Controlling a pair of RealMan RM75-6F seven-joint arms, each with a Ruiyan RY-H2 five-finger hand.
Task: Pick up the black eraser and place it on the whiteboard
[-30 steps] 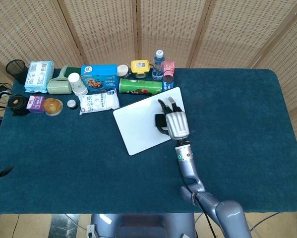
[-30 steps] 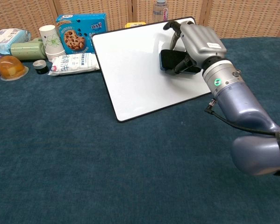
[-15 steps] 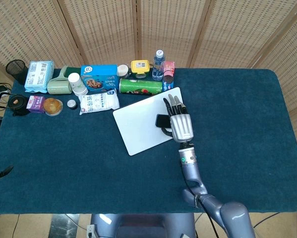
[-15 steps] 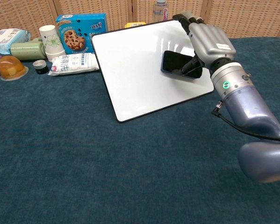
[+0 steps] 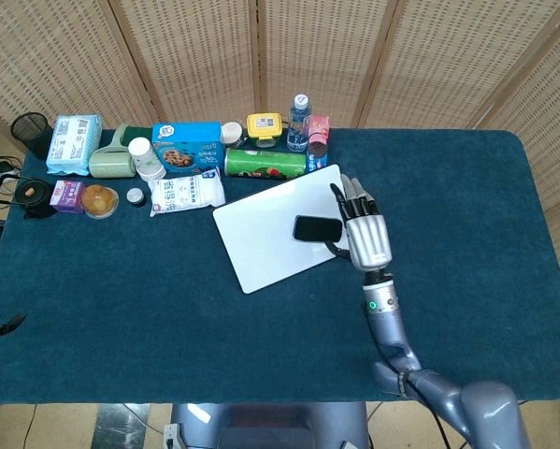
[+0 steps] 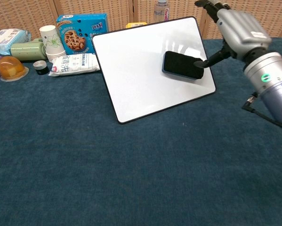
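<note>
The black eraser (image 5: 317, 228) (image 6: 182, 64) lies flat on the right part of the whiteboard (image 5: 261, 238) (image 6: 136, 70). My right hand (image 5: 364, 234) (image 6: 237, 30) is just right of the whiteboard's right edge, fingers straight and spread, holding nothing. Its thumb still reaches toward the eraser's right end; I cannot tell whether it touches. Of my left hand only a fingertip shows, at the head view's left edge.
Along the table's back edge stand a cookie box (image 5: 186, 147), a green can (image 5: 265, 163) lying down, a water bottle (image 5: 299, 122), a paper cup (image 5: 145, 156), a snack bag (image 5: 187, 194), a tissue pack (image 5: 73, 142) and small containers.
The right hand let go of the eraser, opened its fingers and drew back to the right, off the whiteboard. The eraser stays on the board.
</note>
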